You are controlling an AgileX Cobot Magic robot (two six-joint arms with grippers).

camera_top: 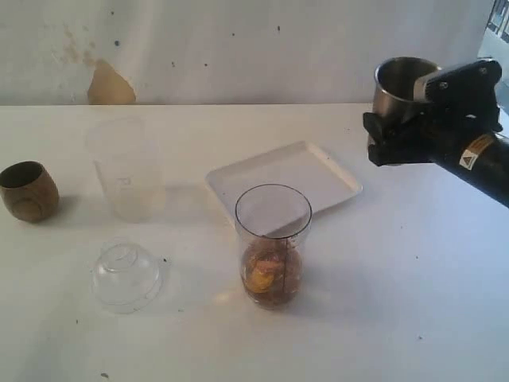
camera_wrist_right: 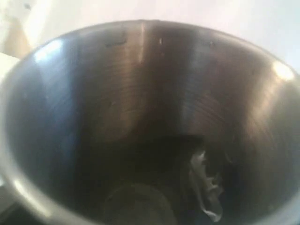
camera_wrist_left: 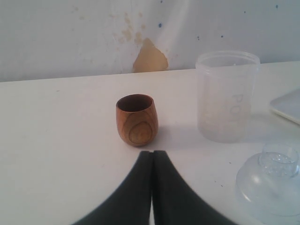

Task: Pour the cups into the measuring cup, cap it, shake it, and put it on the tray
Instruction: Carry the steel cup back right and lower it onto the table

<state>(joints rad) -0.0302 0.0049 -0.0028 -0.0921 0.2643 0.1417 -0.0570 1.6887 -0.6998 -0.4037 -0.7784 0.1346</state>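
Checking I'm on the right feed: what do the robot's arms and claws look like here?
Both claws are matte black. The left claw shows two smooth fingers that widen in curves toward the wrist. The right claw is blockier, on a black cylindrical right arm bearing a small white and yellow label. No cables show.

Brushed steel tumbler (camera_top: 398, 83) aloft, wooden cup (camera_top: 29, 191) upright, measuring cup (camera_top: 273, 247) part-filled near tray (camera_top: 318, 171)

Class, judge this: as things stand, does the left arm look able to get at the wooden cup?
Probably yes: the wooden cup stands upright just ahead of the left end effector, with only bare table between. The end effector is shut, so it must open first.
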